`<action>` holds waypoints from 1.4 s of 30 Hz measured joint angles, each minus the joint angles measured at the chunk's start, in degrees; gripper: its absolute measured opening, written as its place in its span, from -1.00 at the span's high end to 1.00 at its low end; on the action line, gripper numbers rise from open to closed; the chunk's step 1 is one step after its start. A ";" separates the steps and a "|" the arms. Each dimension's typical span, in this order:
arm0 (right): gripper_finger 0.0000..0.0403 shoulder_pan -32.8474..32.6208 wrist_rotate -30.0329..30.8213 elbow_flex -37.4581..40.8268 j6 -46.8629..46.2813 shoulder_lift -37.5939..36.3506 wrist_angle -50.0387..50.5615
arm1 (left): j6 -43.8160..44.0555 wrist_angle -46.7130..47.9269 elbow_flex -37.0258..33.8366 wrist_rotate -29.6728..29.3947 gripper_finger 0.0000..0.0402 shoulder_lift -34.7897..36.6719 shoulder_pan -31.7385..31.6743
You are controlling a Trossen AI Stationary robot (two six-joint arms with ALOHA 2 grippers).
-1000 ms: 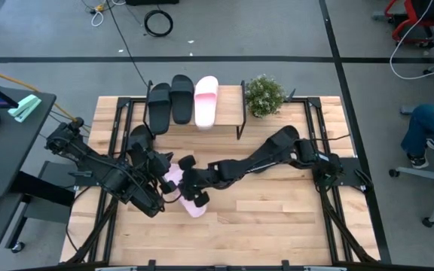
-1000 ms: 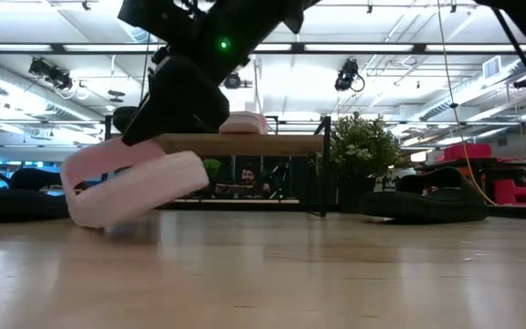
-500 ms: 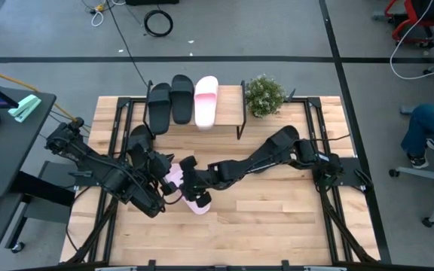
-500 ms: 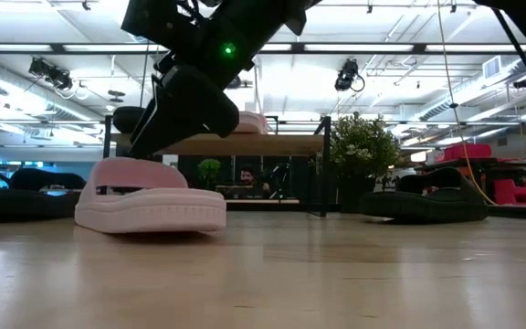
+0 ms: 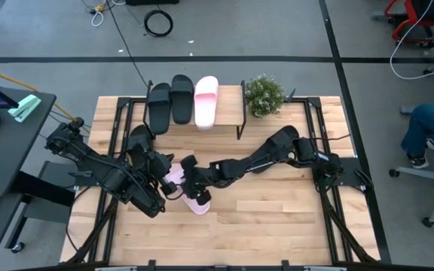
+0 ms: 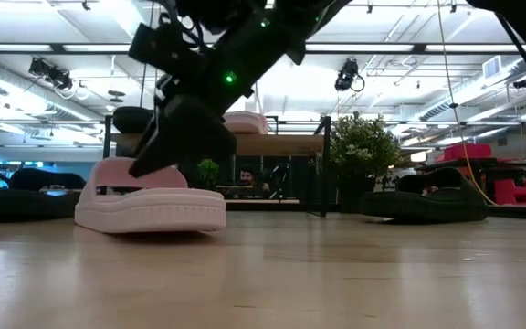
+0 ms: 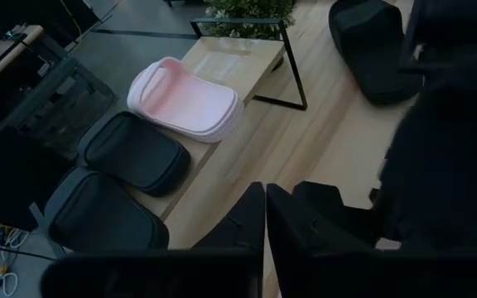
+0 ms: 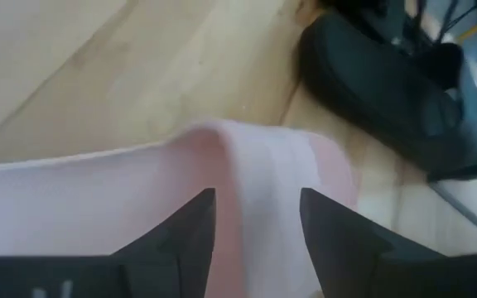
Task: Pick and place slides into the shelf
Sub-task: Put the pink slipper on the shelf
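The light wooden table point(image 5: 277, 218) fills the middle of the high view, with both dark arms reaching toward its left-centre. At the upper middle of that view stands the small low shelf point(image 5: 228, 102) with a light wooden top board and thin black metal frame. On its top lie three slides in a row: two black open-toe sandals point(image 5: 159, 105) point(image 5: 181, 98) and, just right of them, a pale pink sandal point(image 5: 206, 100). A small green potted plant point(image 5: 264, 95) stands just beside the shelf's right end.

A second pale pink slide point(image 5: 188, 193) rests flat on the table in the left-centre of the high view; in the low view it sits at the left, sole down point(image 6: 149, 196). The right gripper point(image 5: 193, 184) is over this slide, its fingers point(image 8: 180, 236) spread open either side of the pink strap point(image 8: 255, 194) without pinching it. The left gripper point(image 5: 155, 188) waits just left of the slide, its fingers point(image 7: 247, 228) pressed together and empty.

Another black slide point(image 6: 427, 196) lies on the table at the right of the low view, and one more black slide point(image 5: 140, 139) lies by the left arm.
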State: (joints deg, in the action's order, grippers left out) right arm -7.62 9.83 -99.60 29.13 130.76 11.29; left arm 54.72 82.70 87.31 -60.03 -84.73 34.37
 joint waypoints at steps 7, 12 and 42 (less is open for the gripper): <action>0.20 2.30 0.36 0.99 0.96 -0.07 -0.87 | -0.04 0.00 0.00 -0.02 0.93 0.00 0.00; 0.62 3.46 0.59 0.99 -0.37 -0.07 -0.99 | -0.05 0.02 -0.02 -0.02 0.96 0.00 0.00; 0.95 -3.17 42.76 0.88 -30.64 -38.61 35.75 | 0.02 0.31 -0.04 -0.07 0.89 0.00 0.00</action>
State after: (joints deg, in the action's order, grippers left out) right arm -10.79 52.58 -98.72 -1.52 92.15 47.04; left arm 54.74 83.00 87.26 -60.10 -84.73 34.37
